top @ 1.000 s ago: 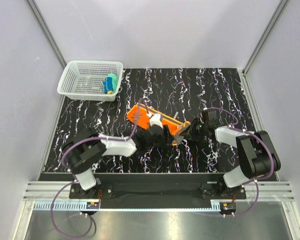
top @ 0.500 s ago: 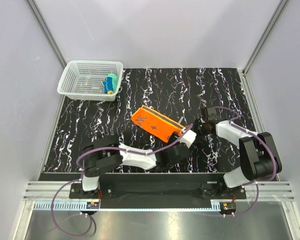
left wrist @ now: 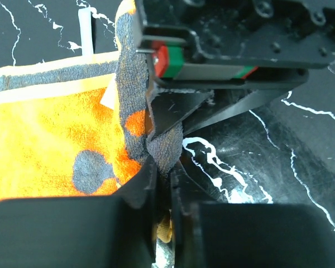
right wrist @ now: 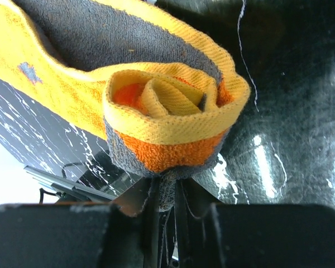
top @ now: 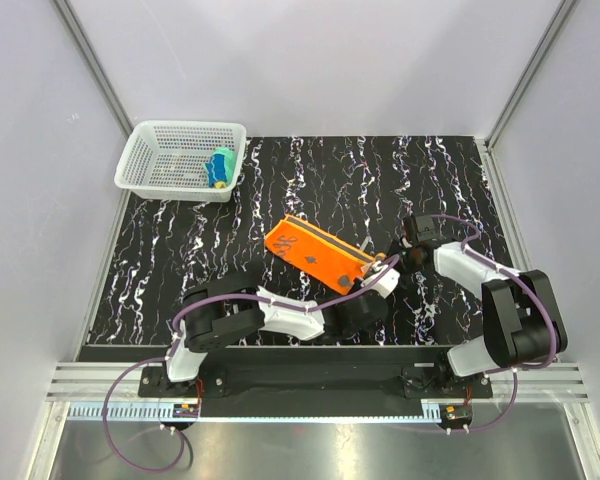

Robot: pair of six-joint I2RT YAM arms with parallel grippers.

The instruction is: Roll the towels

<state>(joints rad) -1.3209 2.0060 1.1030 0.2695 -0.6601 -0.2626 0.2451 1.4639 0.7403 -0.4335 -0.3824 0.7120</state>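
The orange towel [top: 315, 251] with grey marks lies as a folded strip, slanting across the middle of the black mat. Both grippers meet at its right end. My left gripper [left wrist: 163, 167] is shut on a grey corner of that towel [left wrist: 50, 145]. My right gripper [right wrist: 166, 187] is shut on the grey edge below the curled end [right wrist: 167, 106], which has begun to coil. In the top view the left gripper [top: 380, 267] and the right gripper [top: 394, 257] almost touch. The other towel [top: 220, 167], a teal and yellow roll, sits in the basket.
A white mesh basket [top: 160, 165] stands at the mat's back left corner. My left arm [top: 280, 315] stretches across the front of the mat toward the right. Grey walls and metal posts enclose the mat [top: 430, 190].
My left gripper left the towel's middle, swung right to its right end while open, and closed on the corner. The towel settled flat; the right gripper barely moved.
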